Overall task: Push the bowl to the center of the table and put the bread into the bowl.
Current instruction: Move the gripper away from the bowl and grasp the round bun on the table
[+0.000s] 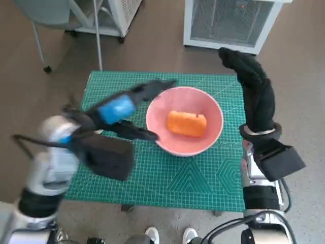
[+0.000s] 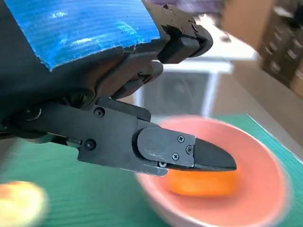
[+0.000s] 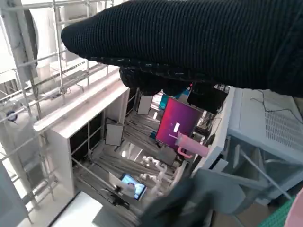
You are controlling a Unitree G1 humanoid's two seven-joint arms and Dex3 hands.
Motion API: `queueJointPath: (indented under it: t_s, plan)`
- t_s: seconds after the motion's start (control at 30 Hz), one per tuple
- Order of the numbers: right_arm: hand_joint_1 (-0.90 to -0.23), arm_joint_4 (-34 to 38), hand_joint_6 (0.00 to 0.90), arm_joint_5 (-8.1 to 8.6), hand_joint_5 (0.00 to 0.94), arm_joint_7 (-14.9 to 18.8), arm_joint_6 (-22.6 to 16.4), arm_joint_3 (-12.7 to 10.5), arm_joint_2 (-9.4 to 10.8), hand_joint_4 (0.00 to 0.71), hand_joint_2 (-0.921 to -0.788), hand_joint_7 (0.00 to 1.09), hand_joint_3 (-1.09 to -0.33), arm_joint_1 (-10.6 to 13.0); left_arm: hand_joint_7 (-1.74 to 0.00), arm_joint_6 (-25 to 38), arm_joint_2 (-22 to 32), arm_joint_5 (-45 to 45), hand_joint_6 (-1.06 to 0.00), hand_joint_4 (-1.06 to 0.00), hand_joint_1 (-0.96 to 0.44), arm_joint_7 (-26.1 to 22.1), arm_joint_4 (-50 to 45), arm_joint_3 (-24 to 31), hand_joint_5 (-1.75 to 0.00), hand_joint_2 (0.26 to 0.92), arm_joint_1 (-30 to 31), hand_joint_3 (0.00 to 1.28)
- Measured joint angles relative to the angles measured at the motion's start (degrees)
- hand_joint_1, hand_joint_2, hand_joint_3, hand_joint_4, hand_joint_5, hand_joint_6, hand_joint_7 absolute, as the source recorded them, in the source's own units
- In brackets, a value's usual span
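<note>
A pink bowl [image 1: 185, 127] sits on the green mat [image 1: 167, 178] that covers the table, near the middle and a bit closer to the far edge. A piece of orange bread [image 1: 187, 123] lies inside the bowl, on its bottom. The left hand [image 1: 122, 113], black with blue tape on its back, is just beside the near-left side of the bowl. Its fingers are spread apart and hold nothing. One finger points toward the far rim of the bowl and another reaches to the near rim, but the hand looks blurry, so I cannot tell if it touches the bowl. In the left wrist view, a black finger [image 2: 189, 153] sticks out in front of the bowl [image 2: 265, 165] and the bread [image 2: 203, 182], and a small pale round thing [image 2: 21, 201] lies on the mat; it is too blurry to say what it is. The right hand [image 1: 251, 84], in its black knitted glove, is up over the far right corner of the table, well apart from the bowl. It points away toward a white cabinet [image 1: 231, 23] on the floor behind the table. It holds nothing, but the glove hides how its fingers lie, so I cannot tell if they are wide or narrow. In the right wrist view the glove [image 3: 199, 42] fills the top, and white shelves [image 3: 94, 123] and a room show past it.
</note>
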Motion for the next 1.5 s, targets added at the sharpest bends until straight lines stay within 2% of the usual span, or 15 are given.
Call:
queueJointPath:
  t_s: [0.13,0.3,0.7,0.93,1.2,1.5]
  plan:
    - [-0.674,-0.1,-0.001,0.06,0.0,0.1,0.0,0.0,0.0,0.24,-0.921,0.65,-0.838,0.1,-0.08,-2.5,4.6,-1.1,-0.13,-0.03,-0.59,1.9,-0.4,5.5,-0.01,0.821,3.6,0.0]
    - [-0.671,-0.1,-0.001,0.06,0.0,0.1,-0.1,0.0,0.1,0.239,-0.921,0.65,-0.839,0.1,-0.06,-4.8,9.5,-1.3,-0.14,-0.04,-0.57,3.0,1.3,9.6,-0.01,0.795,6.6,0.0]
    - [-0.668,1.1,-0.001,0.03,0.001,0.1,-0.9,0.2,0.4,0.241,-0.921,0.65,-0.837,0.0,-0.03,-12.7,16.5,-1.6,-0.16,-0.06,-0.57,6.2,14.0,11.6,-0.01,0.782,8.4,0.0]
    - [-0.666,1.3,-0.001,0.02,0.001,0.1,-1.2,0.2,0.3,0.241,-0.921,0.65,-0.838,0.0,-0.02,-18.2,18.0,0.4,-0.17,-0.07,-0.59,10.2,21.4,9.2,0.0,0.78,8.4,0.0]
    - [-0.666,1.3,-0.001,0.02,0.001,0.1,-1.3,0.2,0.2,0.241,-0.921,0.65,-0.838,-0.1,-0.02,-24.9,18.6,7.5,-0.18,-0.07,-0.61,16.3,31.0,3.0,0.0,0.779,6.7,0.0]
    - [-0.666,1.1,-0.001,0.05,0.001,0.6,-1.2,0.2,-0.2,0.241,-0.921,0.65,-0.838,-0.1,-0.02,-36.5,19.6,17.0,-0.2,-0.09,-0.74,28.7,45.2,-5.1,-0.01,0.819,-0.9,0.01]
